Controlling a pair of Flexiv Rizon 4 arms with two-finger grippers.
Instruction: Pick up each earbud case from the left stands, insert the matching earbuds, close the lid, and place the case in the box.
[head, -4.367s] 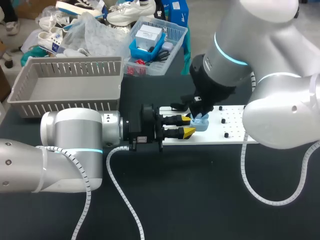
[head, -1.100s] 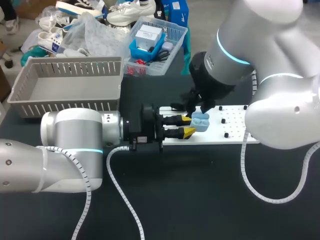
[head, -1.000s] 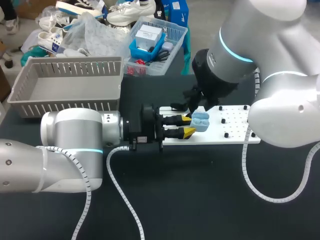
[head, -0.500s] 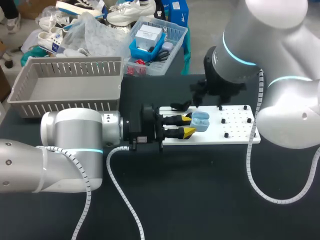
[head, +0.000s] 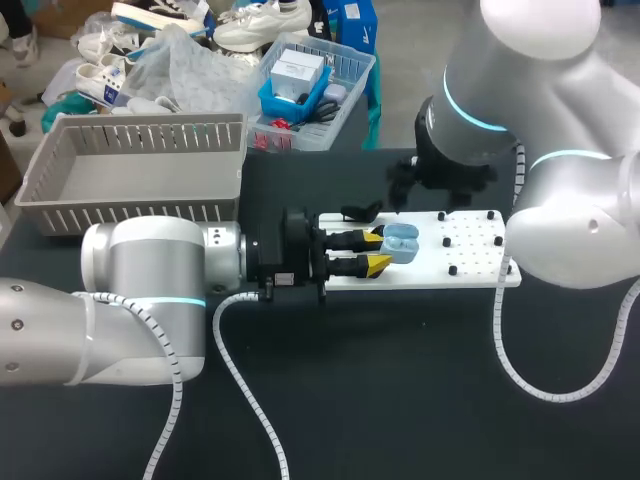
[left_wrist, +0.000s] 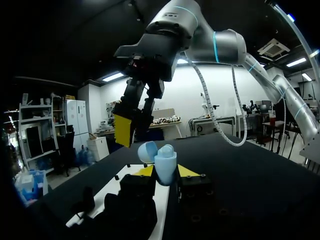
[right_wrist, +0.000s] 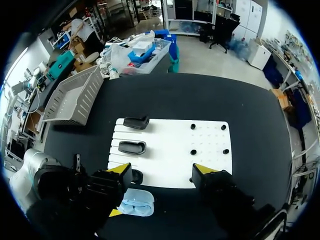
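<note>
Pale-blue earbud case (head: 401, 242), lid open, between left jaws, over white board (head: 476, 256).

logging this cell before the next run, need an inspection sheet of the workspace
surface: dark table carrying a white board.
job's things: light blue earbud case, lid open, at the board's end; black stands on the board carry no case; small black pieces on the board, cannot tell whether they are earbuds; grey slatted box shows nothing inside.
clutter: shoes, plastic bags and a filled bin beyond the table.
grippers: left gripper shut on the earbud case; right gripper open and empty, above the board.
cables: white coiled cable from the left arm lies on the table; another coiled cable hangs from the right arm.
surroundings: nothing seen reaching over the table.
</note>
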